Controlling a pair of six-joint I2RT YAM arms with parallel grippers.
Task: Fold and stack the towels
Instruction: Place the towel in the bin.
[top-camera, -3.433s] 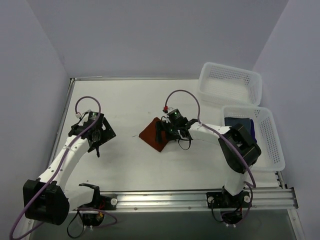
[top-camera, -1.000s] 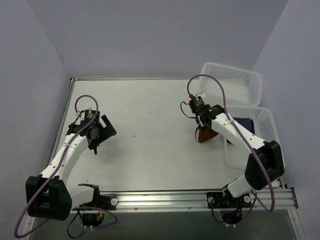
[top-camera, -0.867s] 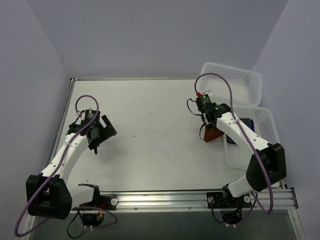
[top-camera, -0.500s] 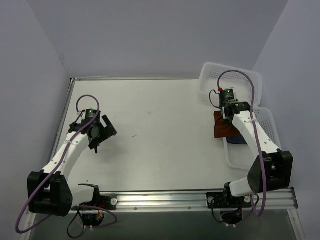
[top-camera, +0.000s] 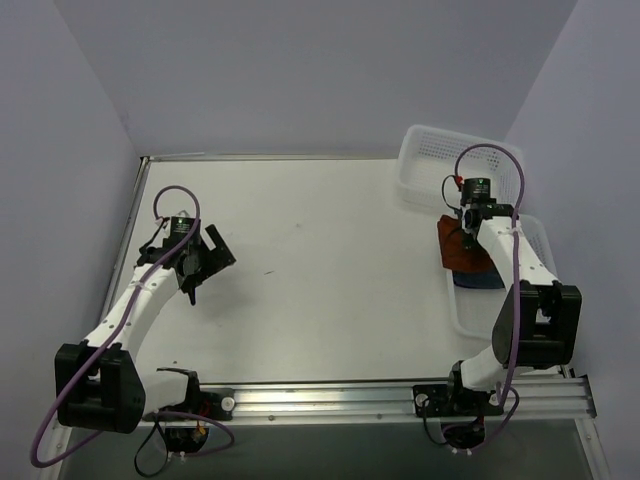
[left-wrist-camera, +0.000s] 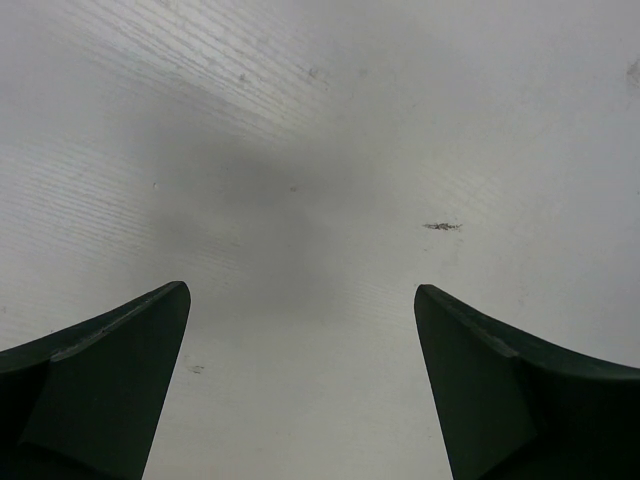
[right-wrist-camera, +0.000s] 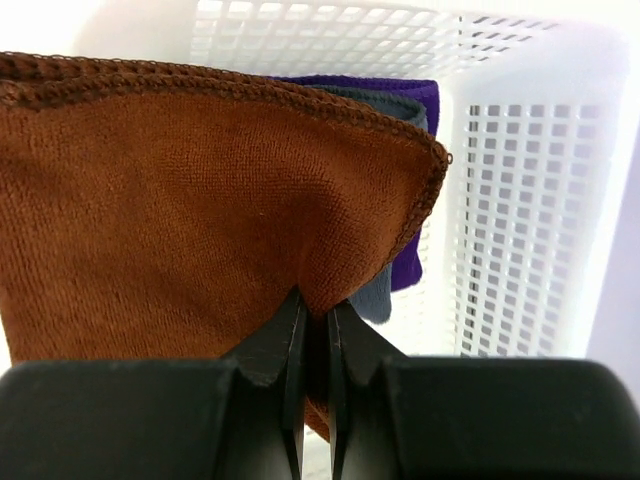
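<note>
My right gripper (right-wrist-camera: 315, 315) is shut on the folded rust orange-brown towel (right-wrist-camera: 180, 210), which hangs over the left rim of the near white basket (top-camera: 545, 275). From above, the same orange-brown towel (top-camera: 460, 250) shows under my right gripper (top-camera: 470, 238). Behind it in the basket lie the slate blue-grey towel (right-wrist-camera: 375, 295) and the deep purple towel (right-wrist-camera: 410, 180); a blue edge (top-camera: 478, 281) of them shows from above. My left gripper (left-wrist-camera: 300, 300) is open over bare table, far to the left, seen from above as the left gripper (top-camera: 195, 262).
A second white perforated basket (top-camera: 440, 165) stands behind the near one at the back right. The white table (top-camera: 300, 250) runs between the arms, with a metal rail (top-camera: 350, 395) along its near edge.
My right arm has carried the orange-brown towel from the table's middle rightward to the near basket's rim. The left arm has barely moved.
</note>
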